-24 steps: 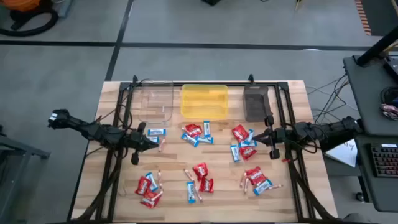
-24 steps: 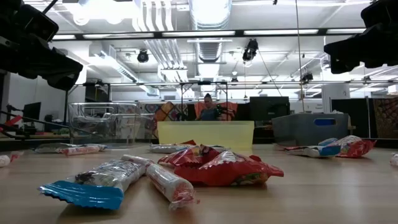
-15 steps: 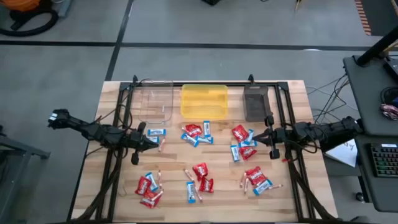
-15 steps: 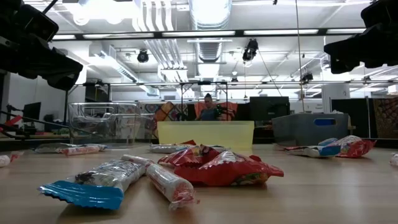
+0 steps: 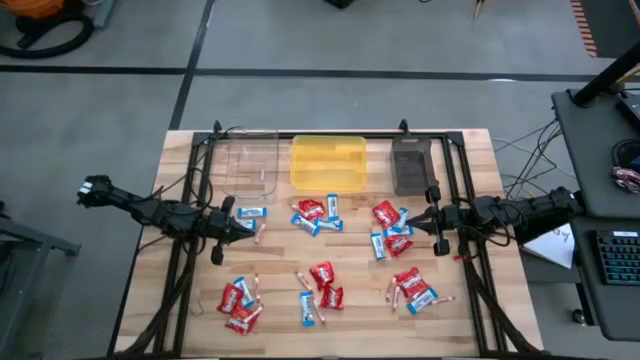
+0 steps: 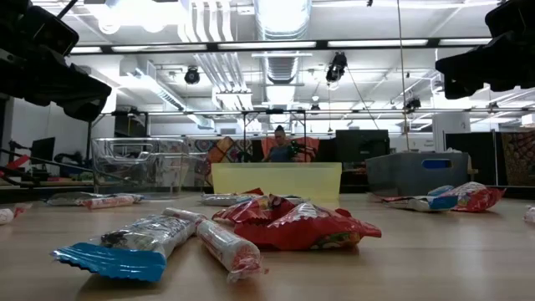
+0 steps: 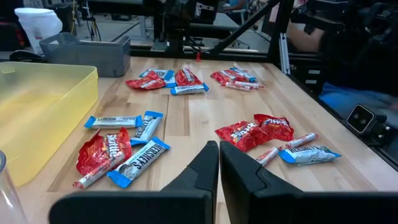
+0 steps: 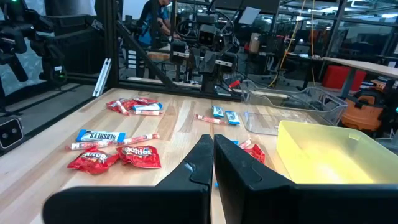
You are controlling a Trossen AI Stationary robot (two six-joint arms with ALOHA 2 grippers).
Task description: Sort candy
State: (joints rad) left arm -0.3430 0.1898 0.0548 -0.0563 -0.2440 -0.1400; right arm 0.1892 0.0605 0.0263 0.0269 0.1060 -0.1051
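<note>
Both the left claw and right claw are pressed together, empty; the low view shows a person beyond the candy.

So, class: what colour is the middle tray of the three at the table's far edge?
Yellow. The middle tray shows best in the high view, between a clear one and a dark one.

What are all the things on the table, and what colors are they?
clear tray: one, see-through, far edge of the table, on the left
yellow tray: one, yellow, far edge, middle
dark tray: one, dark grey, far edge, on the right
candy: many, red packets, blue-and-white bars, pinkish sticks, in scattered clumps on the wood
table: one, light wood
left claw: one, dark, shut, above the table's left side
right claw: one, dark, shut, above the table's right side
</note>
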